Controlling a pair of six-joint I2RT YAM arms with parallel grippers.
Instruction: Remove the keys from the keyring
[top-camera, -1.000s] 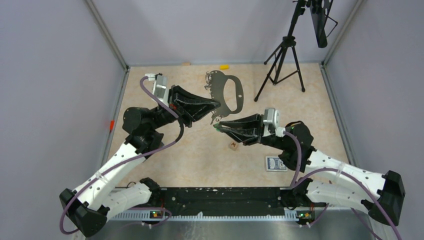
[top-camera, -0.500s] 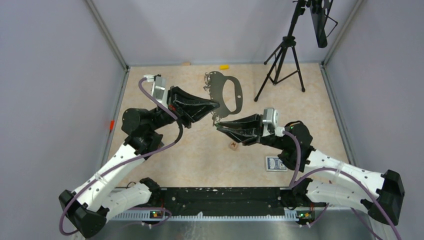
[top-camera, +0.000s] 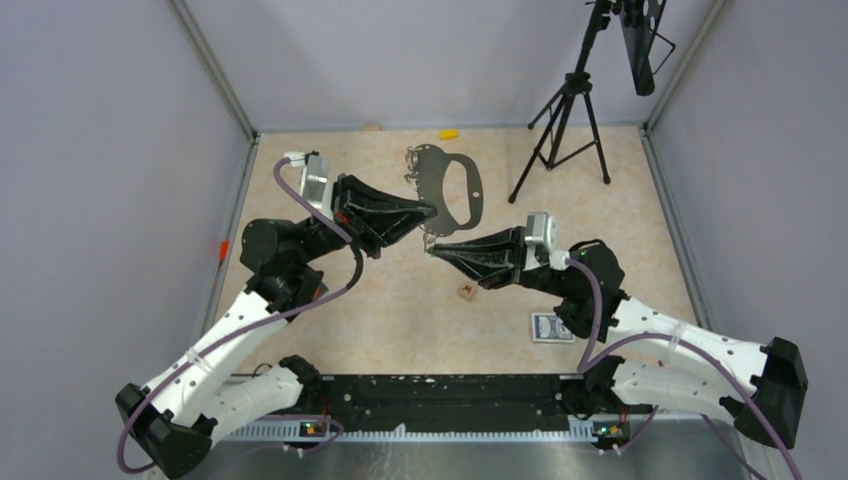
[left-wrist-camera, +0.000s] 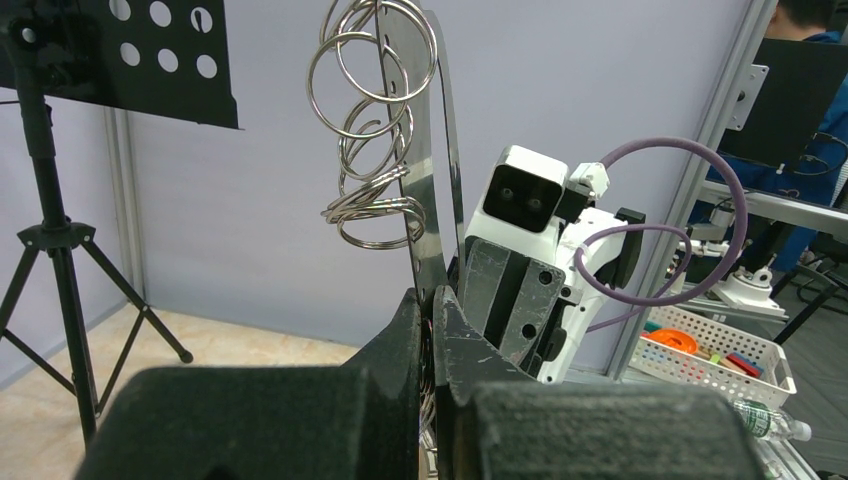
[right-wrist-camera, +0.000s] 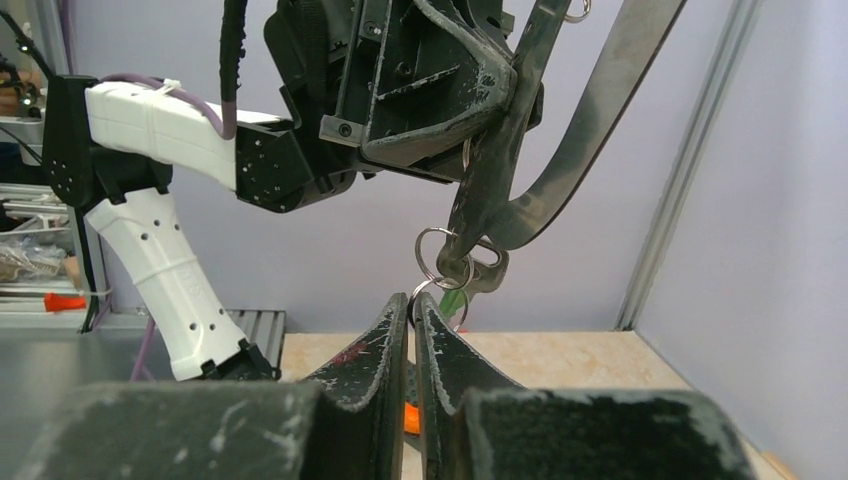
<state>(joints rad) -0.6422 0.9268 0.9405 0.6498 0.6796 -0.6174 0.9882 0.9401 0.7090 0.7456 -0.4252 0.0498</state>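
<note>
above the beige table (top-camera: 400, 320), toward 12 o'clock from its middle, the left gripper (top-camera: 432, 210) is clenched on the 7 o'clock edge of the large flat grey d-shaped keyring (top-camera: 478, 200), which is off the surface. small thin metal keys (right-wrist-camera: 480, 272), one green-headed, dangle beneath. just at their 6 o'clock, the right gripper (top-camera: 432, 250) fingers are nearly pressed together; whether they pinch a key i cannot tell.

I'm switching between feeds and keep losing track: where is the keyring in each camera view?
Top external: the keyring sits at upper centre, with the left gripper clamped on its near edge.
Left wrist: the keyring is edge-on, a thin upright plate rising at centre.
Right wrist: the keyring is a grey band slanting across the top right.
Shared landmark: the left gripper, bottom centre in its own view, top centre in the right wrist view.
</note>
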